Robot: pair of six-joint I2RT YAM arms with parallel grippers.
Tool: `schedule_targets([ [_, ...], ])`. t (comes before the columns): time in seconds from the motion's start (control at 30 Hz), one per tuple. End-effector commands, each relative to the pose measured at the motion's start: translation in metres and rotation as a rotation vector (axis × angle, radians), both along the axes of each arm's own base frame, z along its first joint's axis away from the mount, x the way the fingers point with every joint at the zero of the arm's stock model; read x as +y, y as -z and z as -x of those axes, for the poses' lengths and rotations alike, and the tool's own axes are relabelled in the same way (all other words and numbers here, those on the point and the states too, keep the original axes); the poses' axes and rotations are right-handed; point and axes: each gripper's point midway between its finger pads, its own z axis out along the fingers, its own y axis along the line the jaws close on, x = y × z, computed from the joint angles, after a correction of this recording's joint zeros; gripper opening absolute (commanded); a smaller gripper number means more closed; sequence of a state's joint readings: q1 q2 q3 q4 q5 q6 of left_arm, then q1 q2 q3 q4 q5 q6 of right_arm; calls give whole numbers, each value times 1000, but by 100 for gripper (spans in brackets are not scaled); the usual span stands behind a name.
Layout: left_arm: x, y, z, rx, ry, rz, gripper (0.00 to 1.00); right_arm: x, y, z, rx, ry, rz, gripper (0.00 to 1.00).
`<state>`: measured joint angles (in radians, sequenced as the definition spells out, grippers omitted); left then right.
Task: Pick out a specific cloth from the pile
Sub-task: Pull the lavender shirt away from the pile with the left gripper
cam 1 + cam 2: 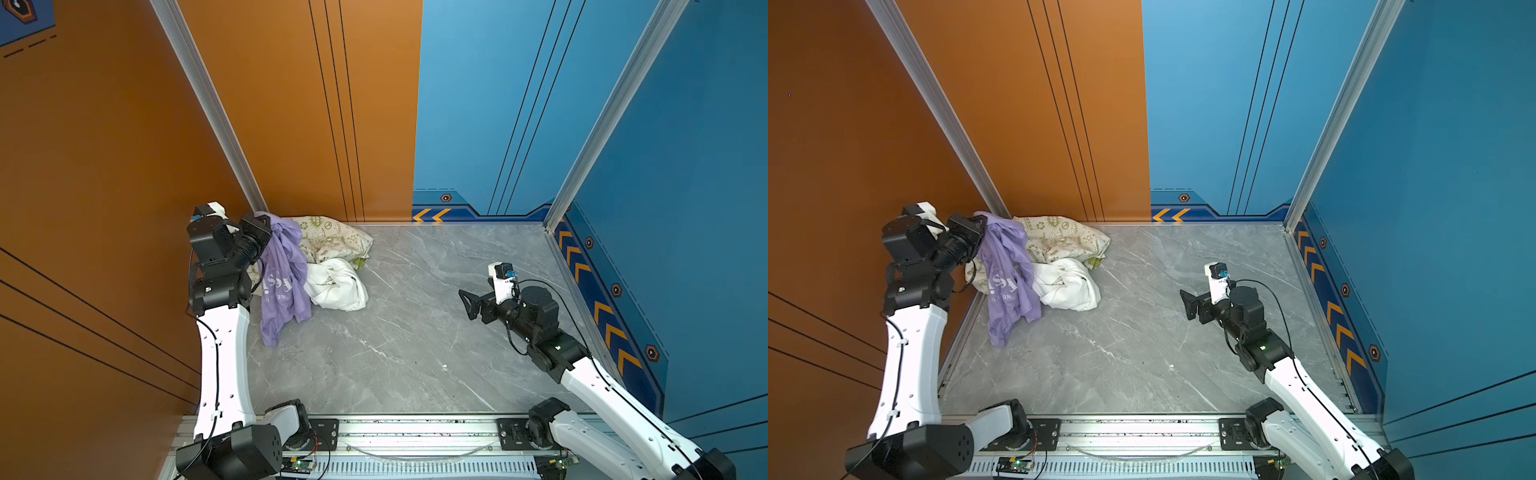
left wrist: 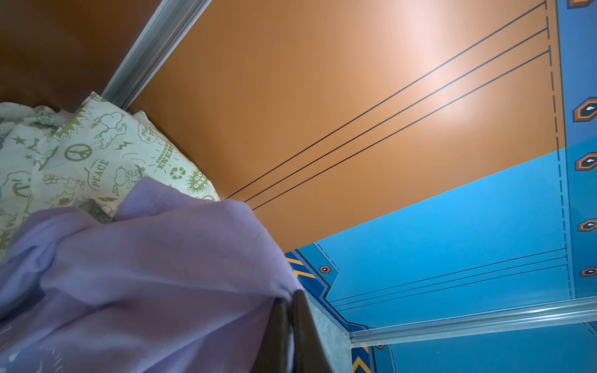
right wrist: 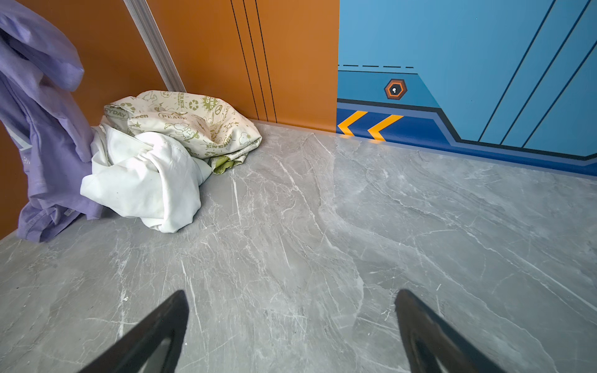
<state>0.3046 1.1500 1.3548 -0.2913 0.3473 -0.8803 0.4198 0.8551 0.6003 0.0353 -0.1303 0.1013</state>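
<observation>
The cloth (image 1: 284,282) (image 1: 1005,286), a lilac T-shirt with white lettering, hangs from my left gripper (image 1: 266,226) (image 1: 982,226) at the back left corner. Its lower end still rests on the tabletop beside the pile. In the left wrist view the left gripper (image 2: 292,295) is shut on a fold of the lilac cloth (image 2: 145,274). The pile's cream cloth with green prints (image 1: 332,241) (image 2: 80,151) (image 3: 193,122) lies against the wall, with the white garment (image 1: 336,286) (image 3: 145,181) in front of it. My right gripper (image 1: 466,305) (image 1: 1185,305) (image 3: 290,294) is open and holds nothing, low over the right side.
The grey marble tabletop (image 1: 395,353) is boxed in by an orange wall (image 1: 291,124) at the back left and blue walls (image 1: 685,208) at the back right and right. An aluminium post (image 1: 216,124) stands in the corner behind the pile. A metal rail (image 1: 415,432) runs along the front.
</observation>
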Motion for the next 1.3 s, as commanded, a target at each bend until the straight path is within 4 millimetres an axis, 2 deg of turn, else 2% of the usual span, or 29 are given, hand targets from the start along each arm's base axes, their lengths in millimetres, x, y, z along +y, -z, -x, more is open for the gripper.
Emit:
schedule_targets([
  [0.0, -10, -43, 10, -90, 21, -92, 0, -1, 8, 2, 21, 0, 7, 100],
  [0.17, -33, -72, 16, -120, 64, -218, 0, -1, 6, 3, 21, -1, 11, 100],
  [0.33, -61, -88, 21, -132, 114, -339, 0, -2, 6, 3, 19, 1, 15, 100],
  [0.47, -94, -88, 18, -141, 202, -395, 0, -1, 4, 1, 19, 4, 8, 100],
  [0.6, -131, -75, 13, -118, 310, -441, 0, -1, 2, 1, 15, 7, 2, 100],
  [0.7, -168, -55, 8, -91, 414, -482, 0, -1, 1, 0, 13, 8, -5, 100],
  [0.83, -221, -14, 3, -16, 559, -558, 0, -4, -3, -1, 7, 31, -27, 100],
  [0.97, -269, 42, 1, 79, 678, -628, 0, -8, -6, -2, -5, 55, -41, 100],
  [1.1, -304, 103, 6, 180, 795, -737, 0, -14, -9, -3, -15, 83, -49, 100],
  [1.17, -314, 133, 11, 245, 855, -798, 8, -18, -11, -3, -20, 101, -57, 100],
  [1.27, -311, 159, 16, 336, 878, -874, 31, -27, -12, -4, -28, 131, -74, 100],
])
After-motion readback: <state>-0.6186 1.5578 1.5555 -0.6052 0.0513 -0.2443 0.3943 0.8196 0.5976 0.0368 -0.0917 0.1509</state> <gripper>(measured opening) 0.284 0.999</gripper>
